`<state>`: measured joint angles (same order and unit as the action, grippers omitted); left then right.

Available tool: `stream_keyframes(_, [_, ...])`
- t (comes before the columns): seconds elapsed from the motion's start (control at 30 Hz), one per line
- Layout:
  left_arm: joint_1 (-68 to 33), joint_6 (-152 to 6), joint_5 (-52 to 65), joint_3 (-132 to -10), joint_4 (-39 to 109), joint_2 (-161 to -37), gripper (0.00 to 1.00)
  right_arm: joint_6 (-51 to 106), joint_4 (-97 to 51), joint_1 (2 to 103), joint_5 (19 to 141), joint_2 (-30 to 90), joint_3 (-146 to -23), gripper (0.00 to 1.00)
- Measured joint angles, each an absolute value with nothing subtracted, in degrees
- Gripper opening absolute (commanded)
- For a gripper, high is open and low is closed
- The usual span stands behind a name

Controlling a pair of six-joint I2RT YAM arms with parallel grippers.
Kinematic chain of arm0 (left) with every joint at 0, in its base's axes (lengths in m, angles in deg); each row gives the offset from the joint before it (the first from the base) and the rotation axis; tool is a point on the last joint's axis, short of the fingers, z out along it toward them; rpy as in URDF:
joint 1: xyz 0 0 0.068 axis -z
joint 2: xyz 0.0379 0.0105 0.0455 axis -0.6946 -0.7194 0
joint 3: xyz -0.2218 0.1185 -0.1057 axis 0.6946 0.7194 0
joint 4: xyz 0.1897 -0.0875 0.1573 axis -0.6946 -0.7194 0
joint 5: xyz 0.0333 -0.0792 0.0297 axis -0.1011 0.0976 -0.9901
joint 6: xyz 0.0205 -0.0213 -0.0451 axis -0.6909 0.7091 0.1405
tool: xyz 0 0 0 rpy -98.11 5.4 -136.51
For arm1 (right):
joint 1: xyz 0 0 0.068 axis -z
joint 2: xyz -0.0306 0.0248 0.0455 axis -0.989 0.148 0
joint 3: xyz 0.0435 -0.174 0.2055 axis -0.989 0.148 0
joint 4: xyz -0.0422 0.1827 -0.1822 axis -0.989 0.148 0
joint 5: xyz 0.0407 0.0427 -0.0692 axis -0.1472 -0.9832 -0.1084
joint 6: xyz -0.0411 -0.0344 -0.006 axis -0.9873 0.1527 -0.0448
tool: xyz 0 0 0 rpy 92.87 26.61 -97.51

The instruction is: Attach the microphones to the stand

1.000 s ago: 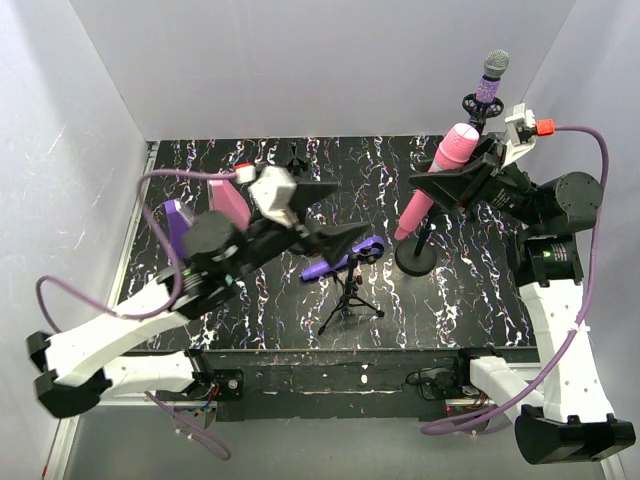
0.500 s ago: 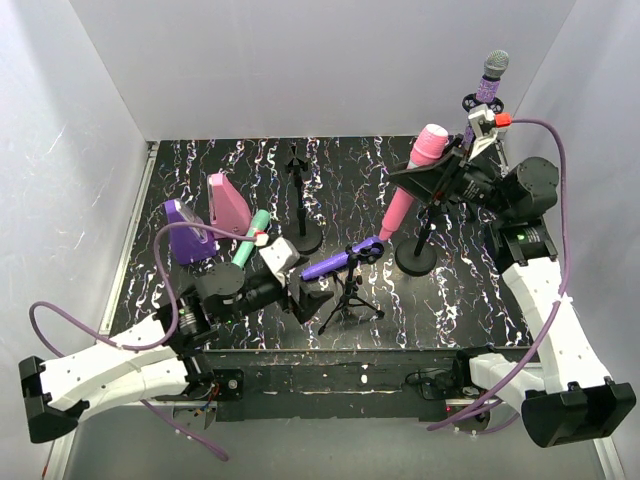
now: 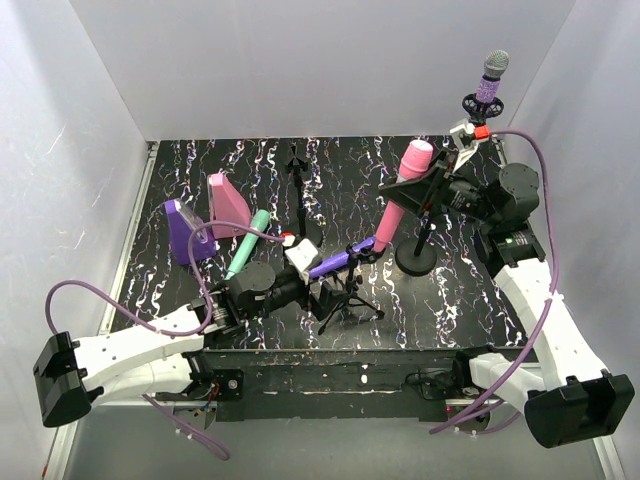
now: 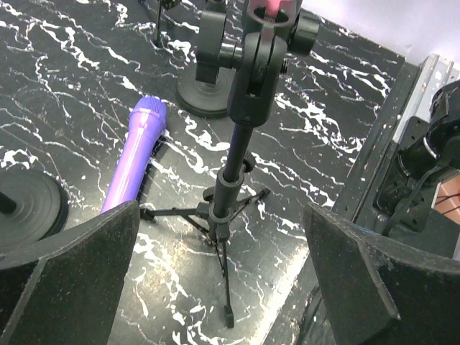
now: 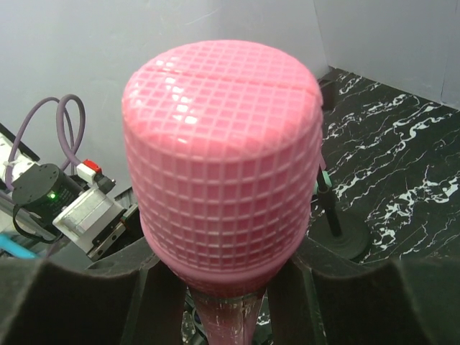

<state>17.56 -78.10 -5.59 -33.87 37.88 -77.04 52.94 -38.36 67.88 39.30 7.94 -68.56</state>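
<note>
Now left hand [image 3: 316, 297] nearer tripod stand [image 4: 231, 180]

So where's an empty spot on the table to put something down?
Bare table lies near-right, between the round-base stand and the front edge, and along the back wall behind the pink wedge. The middle is crowded: tripod stand, purple microphone, open left gripper.

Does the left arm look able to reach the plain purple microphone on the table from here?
Probably yes, after a sidestep: the left end effector is open, but the tripod stand sits between its fingers; the purple microphone lies beside it, uncovered.
</note>
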Motion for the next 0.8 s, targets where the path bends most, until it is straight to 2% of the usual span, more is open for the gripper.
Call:
stream_keyframes(0.4, [17.6,-73.7,-5.4,-33.3,48.8,-86.2,0.73,50.1,-39.3,67.1,37.8,6.2,-65.8,0.01])
stream_keyframes(0.5, [17.6,-73.1,-5.4,-33.3,50.6,-87.8,0.58,48.8,-40.1,67.1,36.5,5.1,-64.8,0.01])
stream_keyframes(0.63, [17.6,-72.8,-5.3,-33.8,51.7,-89.8,0.31,45.9,-40.4,66.7,34.0,4.0,-63.9,0.01])
stream_keyframes(0.8, [17.6,-72.7,-4.8,-34.5,52.3,-90.9,0.24,42.1,-39.1,66.2,31.6,3.8,-63.7,0.01])
